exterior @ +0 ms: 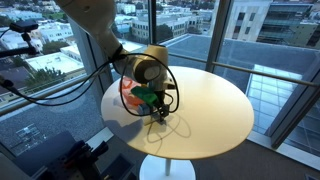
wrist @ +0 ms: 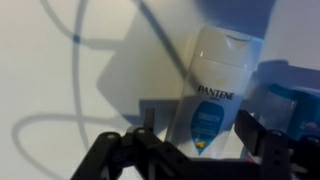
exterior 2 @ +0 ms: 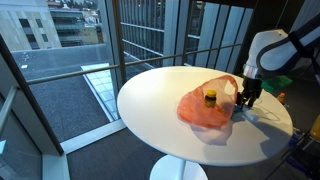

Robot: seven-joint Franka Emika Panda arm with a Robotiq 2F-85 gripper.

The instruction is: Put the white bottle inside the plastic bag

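Note:
The white Pantene bottle (wrist: 214, 88) with a blue label lies on the white round table (wrist: 60, 70), seen in the wrist view. My gripper (wrist: 200, 138) is open, with one finger on each side of the bottle's lower end and small gaps showing. The orange plastic bag (exterior 2: 200, 110) lies crumpled on the table, and my gripper (exterior 2: 245, 98) hangs low at its edge. In an exterior view the bag (exterior: 129, 97) is partly hidden behind the gripper (exterior: 158, 110). The bottle is hard to make out in both exterior views.
A small jar with a yellow lid (exterior 2: 210, 98) stands on the bag. A thin black cable (exterior: 176, 126) loops over the table (exterior: 210, 105) beside the gripper. Glass window walls (exterior 2: 150, 40) surround the table (exterior 2: 150, 95). A blurred dark object (wrist: 292, 100) sits beside the bottle.

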